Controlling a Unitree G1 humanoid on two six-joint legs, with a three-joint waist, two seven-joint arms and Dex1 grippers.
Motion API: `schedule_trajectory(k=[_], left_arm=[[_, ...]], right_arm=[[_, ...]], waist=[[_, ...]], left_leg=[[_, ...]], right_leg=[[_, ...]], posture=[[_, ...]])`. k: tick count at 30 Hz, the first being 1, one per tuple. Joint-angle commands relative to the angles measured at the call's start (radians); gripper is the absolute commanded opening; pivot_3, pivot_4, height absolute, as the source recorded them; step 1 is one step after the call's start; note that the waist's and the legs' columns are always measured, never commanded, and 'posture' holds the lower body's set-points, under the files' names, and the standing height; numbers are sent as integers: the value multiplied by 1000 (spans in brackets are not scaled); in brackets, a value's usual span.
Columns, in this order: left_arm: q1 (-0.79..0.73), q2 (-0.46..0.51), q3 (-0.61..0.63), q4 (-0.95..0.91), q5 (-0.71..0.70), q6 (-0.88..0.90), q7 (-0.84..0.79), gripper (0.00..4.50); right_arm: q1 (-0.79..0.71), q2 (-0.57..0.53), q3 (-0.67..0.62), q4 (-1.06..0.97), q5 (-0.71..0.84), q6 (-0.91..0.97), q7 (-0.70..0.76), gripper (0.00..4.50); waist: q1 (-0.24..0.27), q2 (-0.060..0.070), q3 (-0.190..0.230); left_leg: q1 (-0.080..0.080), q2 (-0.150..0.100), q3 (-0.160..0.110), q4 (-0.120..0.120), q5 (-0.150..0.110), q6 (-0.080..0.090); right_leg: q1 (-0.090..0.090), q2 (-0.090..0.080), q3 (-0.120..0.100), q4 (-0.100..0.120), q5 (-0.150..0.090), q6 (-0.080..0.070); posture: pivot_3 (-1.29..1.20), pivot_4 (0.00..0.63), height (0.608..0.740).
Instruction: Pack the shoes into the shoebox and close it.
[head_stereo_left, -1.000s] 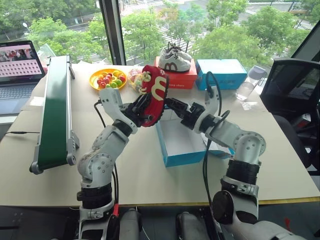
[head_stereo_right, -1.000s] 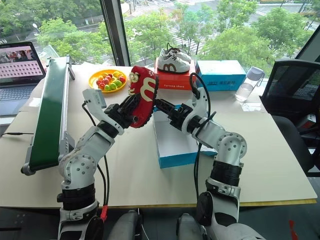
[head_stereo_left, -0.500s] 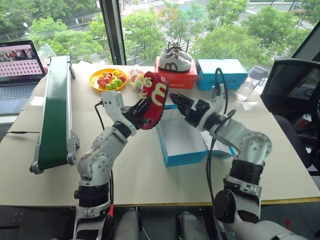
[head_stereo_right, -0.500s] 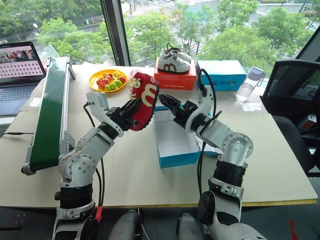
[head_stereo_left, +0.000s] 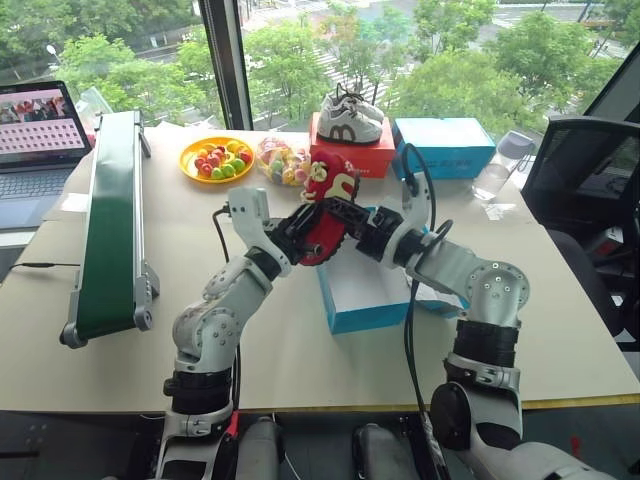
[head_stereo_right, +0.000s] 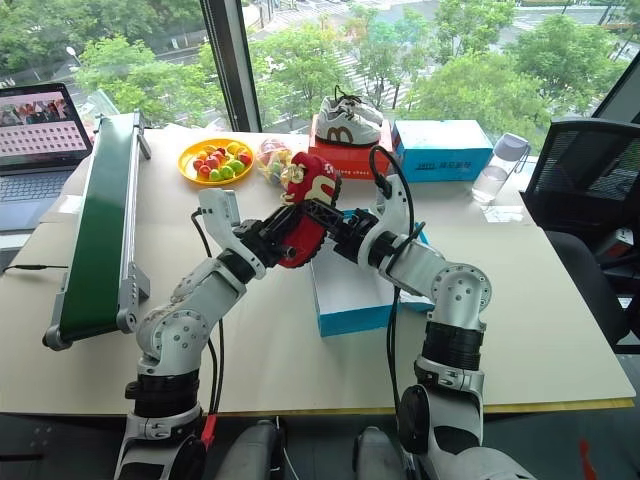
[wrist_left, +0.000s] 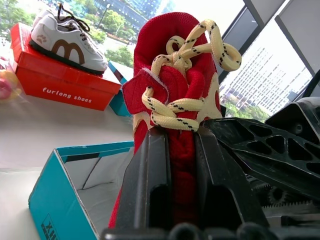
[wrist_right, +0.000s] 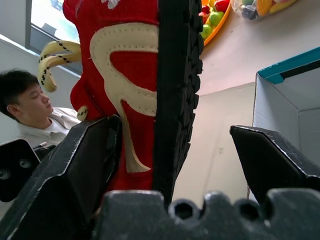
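Currently:
left gripper (head_stereo_left: 312, 238): clamped on red shoe (head_stereo_left: 328, 210), held above shoebox (head_stereo_left: 372, 290) mid-table for handover.
right gripper (head_stereo_left: 345, 218): jaws wide, straddling the sole, not yet gripping.

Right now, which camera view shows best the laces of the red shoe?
The left wrist view: the laces on the red shoe face it, knotted. The right wrist view shows one loop; the eye views show them small.

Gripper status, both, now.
Left gripper: shut on the red shoe.
Right gripper: open, its fingers on either side of the shoe, not clamped.
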Motion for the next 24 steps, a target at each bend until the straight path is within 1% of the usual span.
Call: schedule_trajectory(k=[1,3,8,10,15,16,18,19,21,22,24], left_arm=[[-21,1,-3,-44,-7,-14,-13,153],[-20,3,-7,-43,0,-17,-11,153],[-18,6,-16,-42,26,-26,-6,153],[-17,8,-21,-45,33,-27,-8,153],[-15,16,-34,-43,58,-42,-18,153],[-13,15,-34,-40,66,-49,-15,932],[-7,20,-41,-38,73,-54,-25,1387],[-4,26,-49,-39,81,-51,-26,1850],[1,34,-56,-44,67,-26,-36,2487],[7,39,-52,-49,58,-17,-41,2890],[20,47,-45,-54,52,-10,-46,2890]], right_arm=[[-8,-4,-6,-13,3,-38,1,3631],[-6,-3,-8,-20,9,-42,4,3100],[-8,1,-11,-25,22,-62,16,1346],[-22,17,-34,-28,65,-81,22,816],[-46,45,-78,-27,156,-106,2,816],[-51,54,-90,-26,182,-117,-10,798],[-56,65,-102,-31,213,-131,-33,798],[-56,66,-104,-35,219,-139,-42,798],[-60,61,-111,-37,200,-178,-70,798],[-65,45,-117,-30,169,-205,-80,798],[-64,-3,-107,-21,107,-235,-78,798]], waist=[[0,0,0],[0,0,0],[0,0,0],[0,0,0],[0,0,0],[0,0,0],[0,0,0],[1,1,0],[1,1,0],[1,1,0],[1,1,1]], left_leg=[[0,0,0,0,0,0],[0,0,0,0,0,0],[0,0,0,0,0,0],[0,0,0,0,0,0],[0,0,0,0,0,0],[0,0,0,-1,0,0],[0,0,0,-1,0,0],[0,0,0,-1,0,0],[0,0,0,0,0,0],[0,0,0,0,0,0],[0,0,0,-1,0,0]], right_leg=[[0,0,0,0,0,0],[0,0,0,0,0,0],[0,0,0,0,0,0],[0,0,0,0,0,0],[0,0,0,0,0,0],[0,0,0,0,0,0],[0,0,0,0,0,0],[0,0,0,0,0,0],[0,0,0,0,0,0],[0,0,0,-1,0,0],[0,0,0,-1,0,0]], posture=[[0,150,733],[0,150,733],[0,150,733],[0,150,733],[0,150,733],[0,150,733],[0,150,733],[0,150,733],[0,150,733],[0,150,733],[0,150,733]])
